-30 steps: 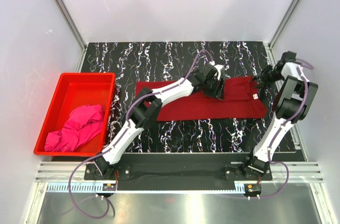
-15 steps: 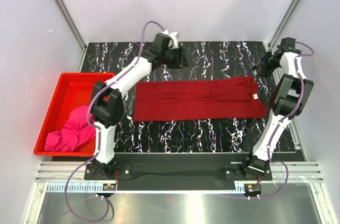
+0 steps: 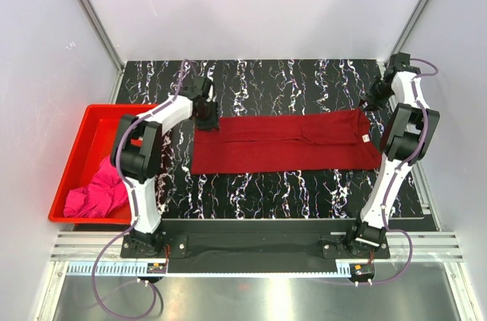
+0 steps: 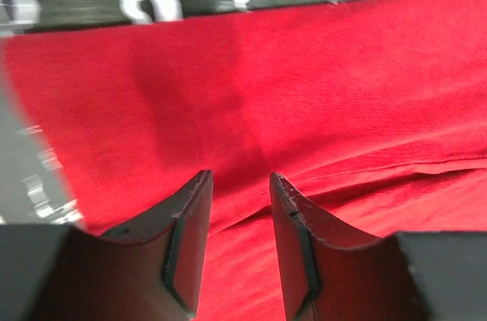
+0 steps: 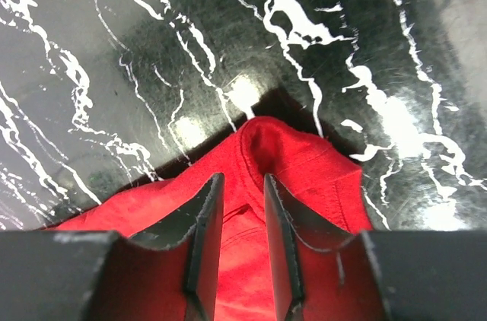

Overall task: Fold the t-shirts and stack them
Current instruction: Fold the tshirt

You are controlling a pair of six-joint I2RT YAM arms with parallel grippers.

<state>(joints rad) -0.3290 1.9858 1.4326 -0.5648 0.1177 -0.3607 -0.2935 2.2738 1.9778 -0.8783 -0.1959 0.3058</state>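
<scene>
Top external view, from the left: a red bin [image 3: 114, 132] sits at the table's [image 3: 304, 81] left edge, and the pink t-shirt [image 3: 97, 193] lies crumpled in its near end. The left tool [image 3: 207, 114] hangs over the far left corner of the red t-shirt [image 3: 285, 142], its fingers slightly apart with nothing between them. That shirt lies folded into a long band across the table's middle. The right tool [image 3: 378, 100] is at the shirt's collar end, fingers narrowly apart and holding nothing.

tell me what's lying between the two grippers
The crimson t-shirt, spread flat on the table; the top view shows the left gripper at one end, the right gripper at the other.
</scene>
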